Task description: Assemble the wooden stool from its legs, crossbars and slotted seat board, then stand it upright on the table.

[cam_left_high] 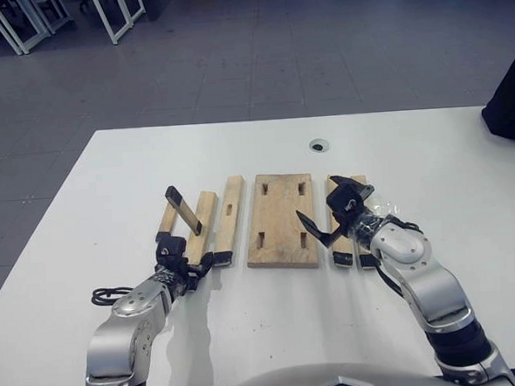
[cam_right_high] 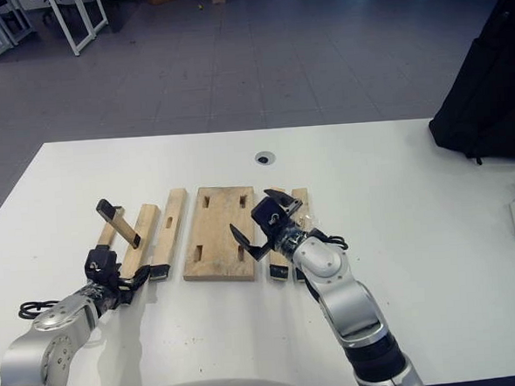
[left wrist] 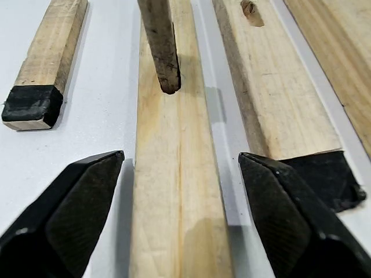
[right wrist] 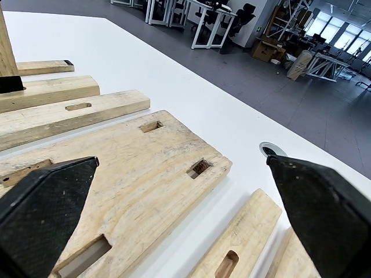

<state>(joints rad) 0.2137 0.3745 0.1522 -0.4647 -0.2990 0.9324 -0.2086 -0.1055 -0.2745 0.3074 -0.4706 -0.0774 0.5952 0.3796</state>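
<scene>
Slotted seat board (cam_left_high: pixel 281 219) flat mid-table — legs (cam_left_high: pixel 233 216) flat either side, one crossbar (cam_left_high: pixel 185 211) propped tilted.

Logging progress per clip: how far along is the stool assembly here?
Done: one crossbar fitted into a leg's slot; the seat board lies flat with loose pieces on its left and right. In hand: the left gripper is open astride the near end of one leg, gripping nothing; the right gripper hangs open over the board's right edge. Left: the rest of the fitting, then standing it upright.
</scene>
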